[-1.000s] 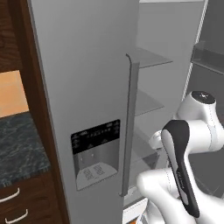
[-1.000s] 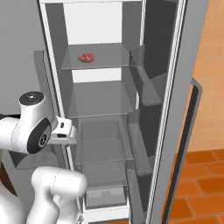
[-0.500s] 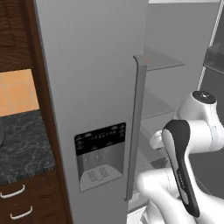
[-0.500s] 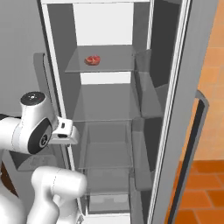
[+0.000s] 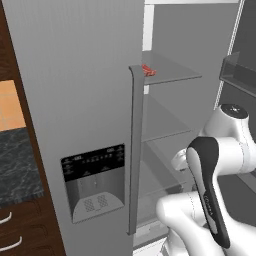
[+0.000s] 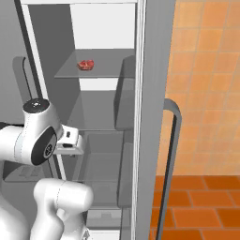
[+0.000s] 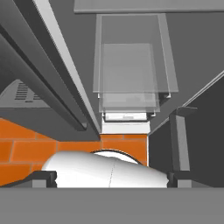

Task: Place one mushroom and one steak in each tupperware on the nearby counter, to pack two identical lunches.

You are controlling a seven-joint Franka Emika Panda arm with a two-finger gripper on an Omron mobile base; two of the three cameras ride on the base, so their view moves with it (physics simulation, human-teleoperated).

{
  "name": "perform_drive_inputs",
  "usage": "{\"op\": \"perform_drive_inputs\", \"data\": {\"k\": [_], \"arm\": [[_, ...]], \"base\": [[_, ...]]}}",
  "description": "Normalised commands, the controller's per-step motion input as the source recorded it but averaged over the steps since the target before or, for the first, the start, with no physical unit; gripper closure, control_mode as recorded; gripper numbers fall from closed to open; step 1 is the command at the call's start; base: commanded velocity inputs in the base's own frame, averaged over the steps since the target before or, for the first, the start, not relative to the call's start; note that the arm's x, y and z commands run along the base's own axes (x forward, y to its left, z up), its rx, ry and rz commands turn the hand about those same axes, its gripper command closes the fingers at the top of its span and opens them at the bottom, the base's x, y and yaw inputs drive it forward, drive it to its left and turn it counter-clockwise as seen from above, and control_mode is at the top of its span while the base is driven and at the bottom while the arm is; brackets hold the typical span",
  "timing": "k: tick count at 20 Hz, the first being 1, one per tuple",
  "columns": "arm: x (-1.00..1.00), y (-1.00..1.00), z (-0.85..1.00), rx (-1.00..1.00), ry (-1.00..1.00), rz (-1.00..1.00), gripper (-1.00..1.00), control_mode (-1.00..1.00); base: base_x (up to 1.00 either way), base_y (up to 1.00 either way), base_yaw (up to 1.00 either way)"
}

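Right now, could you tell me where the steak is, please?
The steak lies on the top glass shelf inside the open fridge, toward the shelf's left in the right base view; in the left base view it peeks past the door handle.

The fridge (image 6: 117, 28) stands open in front of me. The steak (image 6: 86, 64) lies on its upper shelf (image 6: 108, 70), towards the front. My arm (image 6: 33, 138) is outside the fridge, lower than that shelf. To my left, beside the fridge door (image 5: 80, 100), sits the counter (image 5: 17, 165) above its drawers (image 5: 20, 235).
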Motion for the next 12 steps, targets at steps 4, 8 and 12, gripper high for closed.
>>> {"op": "perform_drive_inputs", "data": {"k": [4,8,12], "arm": [[0.0,0.0,0.0,0.0,0.0,0.0,-1.0,1.0],[0.0,0.0,0.0,0.0,0.0,0.0,-1.0,1.0],[0.0,0.0,0.0,0.0,0.0,0.0,-1.0,1.0]], "base": [[0.0,0.0,0.0],[0.0,0.0,0.0],[0.0,0.0,0.0]]}}
